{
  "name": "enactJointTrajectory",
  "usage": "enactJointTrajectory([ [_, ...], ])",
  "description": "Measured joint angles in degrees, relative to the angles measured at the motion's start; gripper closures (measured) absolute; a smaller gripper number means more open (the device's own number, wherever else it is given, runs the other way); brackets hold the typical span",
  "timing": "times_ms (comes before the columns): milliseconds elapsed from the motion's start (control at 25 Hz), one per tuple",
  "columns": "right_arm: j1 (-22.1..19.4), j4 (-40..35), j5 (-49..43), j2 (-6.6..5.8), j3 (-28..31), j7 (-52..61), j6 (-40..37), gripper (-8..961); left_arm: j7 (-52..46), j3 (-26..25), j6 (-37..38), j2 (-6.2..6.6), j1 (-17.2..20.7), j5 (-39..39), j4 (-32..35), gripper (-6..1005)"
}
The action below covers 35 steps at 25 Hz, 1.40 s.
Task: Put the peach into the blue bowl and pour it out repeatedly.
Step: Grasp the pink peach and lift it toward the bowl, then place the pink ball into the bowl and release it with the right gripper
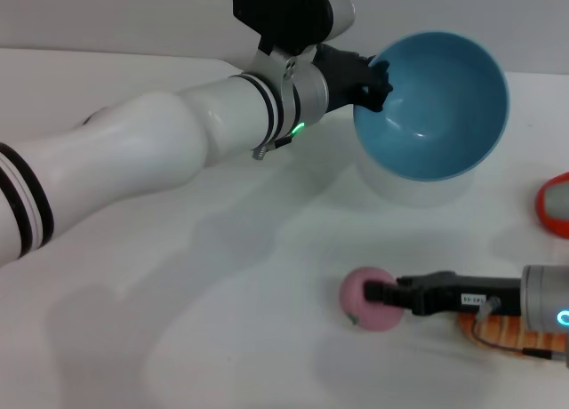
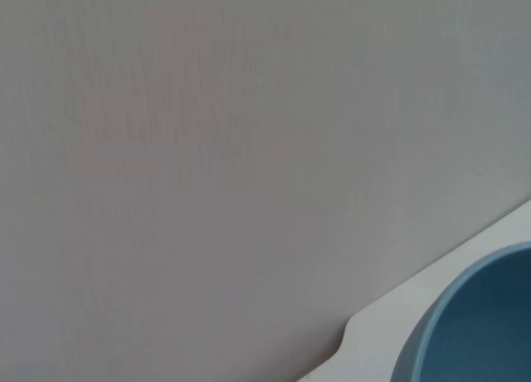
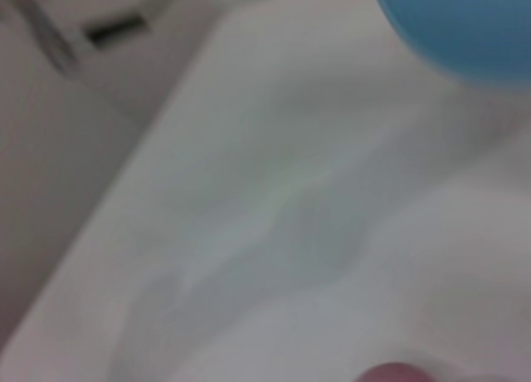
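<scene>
White, smooth table (image 1: 222, 276) across the whole head view, marked only by soft grey shadows of the arms; pale plain wall behind its far edge. In the left wrist view, mostly that same bare wall, with a strip of table edge (image 2: 431, 307) and a curve of blue rim.

At the far right, the blue bowl (image 1: 444, 116) lifted and tipped, mouth turned toward the camera, inside bare. Gripped at its left rim by the left gripper (image 1: 378, 82), dark fingers closed over the edge. Under the bowl, a pale round shape on the table, hard to identify.

Near the front right, the peach (image 1: 363, 295) on the table, well apart from the bowl. At its right side the right gripper (image 1: 380, 295), dark fingers still partly open, closing on the fruit. In the right wrist view, just a pink sliver of the peach (image 3: 394, 372) at the frame edge.

Under the right arm, an orange ribbed roll (image 1: 498, 331); at the right edge, a red-orange fruit (image 1: 556, 204), cut off by the frame.

Broad open tabletop in the middle and to the left front.
</scene>
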Motion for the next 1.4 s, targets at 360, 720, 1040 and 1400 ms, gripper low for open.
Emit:
enactJointTrajectory([
  [360,-5.6,-19.2,5.3,-0.54,-0.1,2.8,-18.5,765,-1.0,-0.2,4.2,0.55,-0.1,0.1,-2.0,1000],
  [720,-10.9,-38.9,9.1,-0.52,0.5,11.6,-25.6,844,-1.9,-6.6,19.9,0.75,-5.6,1.6,-11.0,1000],
  [1040,-10.8,-37.8,8.4,-0.64,1.0,11.9,-22.2,901,-17.3,-6.8,27.8,0.43,-7.4,17.0,-8.4,1000],
  [1400,-8.5,-30.2,5.7,-0.66,0.6,10.6,-14.7,902,-17.8,-4.3,29.0,0.09,-7.2,17.1,-4.4,1001],
])
